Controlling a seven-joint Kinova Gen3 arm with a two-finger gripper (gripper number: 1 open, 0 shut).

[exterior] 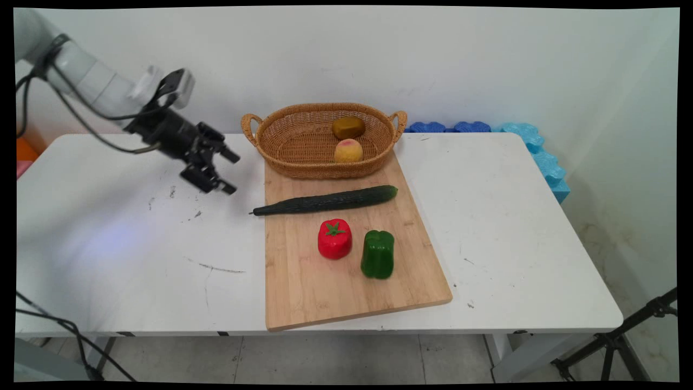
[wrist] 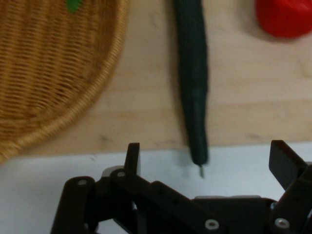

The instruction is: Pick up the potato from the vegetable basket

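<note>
The gripper (exterior: 231,172) hangs above the bare white table (exterior: 135,244) to the left of the cutting board (exterior: 335,281), its two fingers spread wide apart and holding nothing — in the hand view the fingertips (wrist: 132,155) stand at either side with open table between them. Nearest to it is the cucumber (exterior: 325,201), which lies across the board with its thin stem end poking off the left edge onto the table, pointing toward the gripper but well clear of it. Behind the cucumber a wicker basket (exterior: 292,146) sits on the board's far end, holding a brown fruit (exterior: 348,127) and a peach (exterior: 348,151). Nearer the camera, a red tomato (exterior: 334,239) and a green pepper (exterior: 377,254) stand just beside each other.
</note>
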